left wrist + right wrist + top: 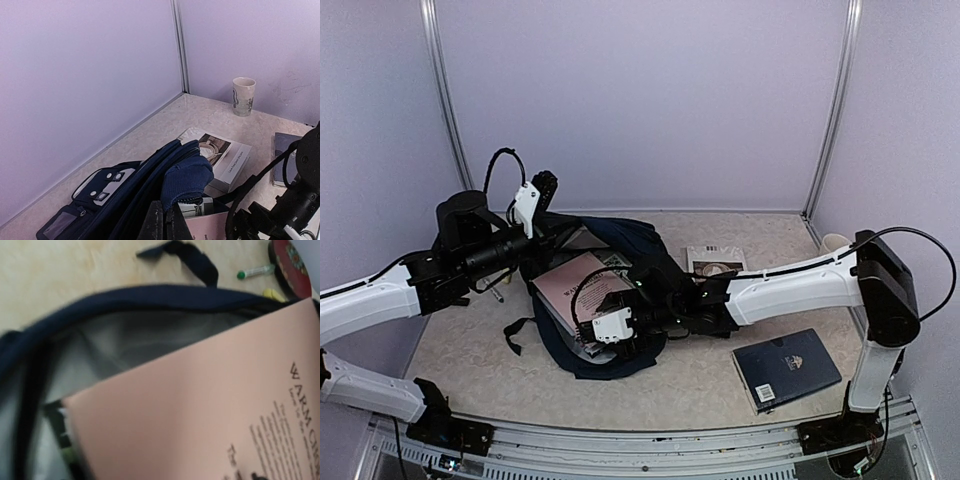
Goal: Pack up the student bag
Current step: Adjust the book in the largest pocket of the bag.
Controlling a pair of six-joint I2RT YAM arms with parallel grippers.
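The student bag (638, 250), dark navy with a light grey lining (125, 340), lies open in the middle of the table. A pink book (578, 283) lies slanted in its mouth and fills most of the right wrist view (210, 405). My left gripper (552, 243) is at the bag's far left edge. In the left wrist view the left gripper (169, 220) is shut on a fold of the bag's navy fabric (187, 180). My right gripper (605, 340) hovers over the bag's near rim beside the pink book. Its fingers are hidden in its own view.
A flat navy hardcover book (785, 368) lies at the front right. A white book with a coffee picture (220, 155) sits right of the bag, and a beige cup (243, 96) stands in the back right corner. A green-capped pen (255, 272) lies left of the bag. Walls enclose three sides.
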